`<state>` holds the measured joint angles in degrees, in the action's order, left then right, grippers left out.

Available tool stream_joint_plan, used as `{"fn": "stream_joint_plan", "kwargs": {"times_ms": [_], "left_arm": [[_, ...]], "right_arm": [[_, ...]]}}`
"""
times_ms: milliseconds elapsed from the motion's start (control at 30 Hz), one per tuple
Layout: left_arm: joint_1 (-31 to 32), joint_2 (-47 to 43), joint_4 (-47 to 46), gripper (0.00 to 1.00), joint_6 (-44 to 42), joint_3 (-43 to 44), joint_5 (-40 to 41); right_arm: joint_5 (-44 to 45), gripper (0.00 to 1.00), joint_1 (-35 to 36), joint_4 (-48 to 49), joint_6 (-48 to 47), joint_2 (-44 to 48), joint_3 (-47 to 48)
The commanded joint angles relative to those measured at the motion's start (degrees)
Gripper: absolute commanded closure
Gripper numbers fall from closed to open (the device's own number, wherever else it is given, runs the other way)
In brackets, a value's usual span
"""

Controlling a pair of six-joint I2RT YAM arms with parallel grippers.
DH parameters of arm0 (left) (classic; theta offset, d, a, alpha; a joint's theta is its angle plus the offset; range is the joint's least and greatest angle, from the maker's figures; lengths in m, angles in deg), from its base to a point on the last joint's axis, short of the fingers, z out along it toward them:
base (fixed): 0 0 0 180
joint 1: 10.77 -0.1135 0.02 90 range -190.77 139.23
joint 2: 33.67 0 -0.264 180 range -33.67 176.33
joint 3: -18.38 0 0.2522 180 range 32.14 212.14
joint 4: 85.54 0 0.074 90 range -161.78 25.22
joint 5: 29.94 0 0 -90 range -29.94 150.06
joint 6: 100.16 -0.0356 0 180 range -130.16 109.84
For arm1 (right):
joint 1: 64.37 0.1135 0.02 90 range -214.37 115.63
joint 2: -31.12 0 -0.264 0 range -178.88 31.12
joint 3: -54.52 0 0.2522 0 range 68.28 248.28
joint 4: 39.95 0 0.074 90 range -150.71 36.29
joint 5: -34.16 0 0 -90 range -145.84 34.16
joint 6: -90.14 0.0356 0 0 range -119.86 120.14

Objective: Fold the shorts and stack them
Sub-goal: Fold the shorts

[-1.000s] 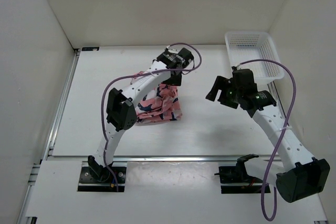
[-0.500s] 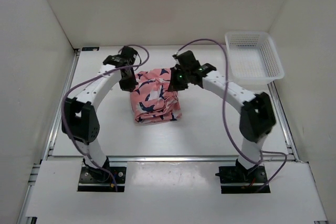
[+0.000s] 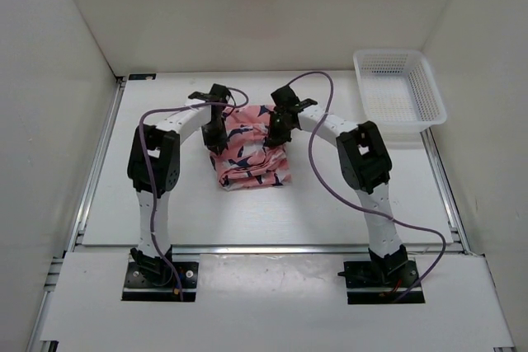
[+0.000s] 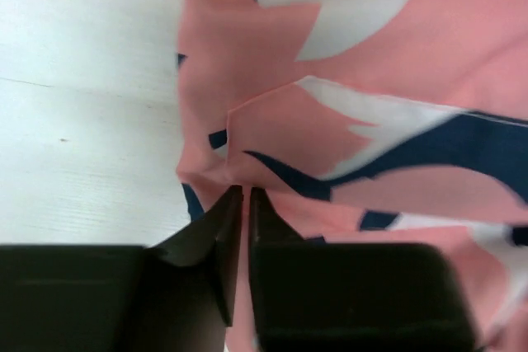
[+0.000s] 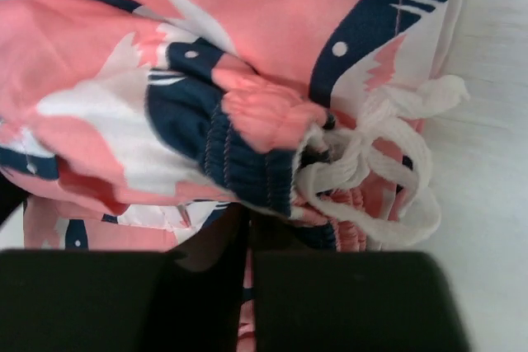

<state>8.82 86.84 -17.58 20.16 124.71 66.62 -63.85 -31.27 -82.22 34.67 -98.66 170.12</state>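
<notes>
The shorts (image 3: 252,156) lie bunched in the middle of the table (image 3: 165,195), well left of the basket (image 3: 430,101) at the far right. The left gripper (image 3: 216,143) pinches their left edge, jaws narrowed onto a fold. The right gripper (image 3: 273,138) pinches the right side at the waistband, jaws almost together on cloth, beside the white drawstring (image 5: 371,172).

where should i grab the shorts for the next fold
Probably the far edge of the shorts, one corner per gripper, coming from above, since they lie bunched on the table. On the right side the gathered waistband with its white drawstring is thick, an easy pinch; the right gripper is shut there.
</notes>
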Motion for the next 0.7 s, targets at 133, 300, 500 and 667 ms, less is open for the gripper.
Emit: {"fn": "stream_joint_plan", "kwargs": {"times_ms": [133, 300, 500, 667], "left_arm": [[-0.9, -14.5, 5.4, 0.22, -4.1, 10.3, 1.2], [-1.9, -27.1, 6.5, 0.03, -4.8, 7.4, -0.9], [-2.5, -45.6, 2.7, 0.03, -3.8, -9.2, 5.5], [-2.5, -55.9, 0.8, 0.03, -1.7, -19.2, 7.3]], "right_arm": [[7.6, 0.12, 0.8, -1.6, -5.6, 20.4, -3.0], [16.4, 0.0, 0.0, -4.0, -6.1, 39.4, -16.4], [22.1, 0.0, -5.7, -9.5, -6.7, 56.7, -34.0], [27.3, 0.0, -7.8, -12.1, -7.2, 69.1, -43.1]]}}
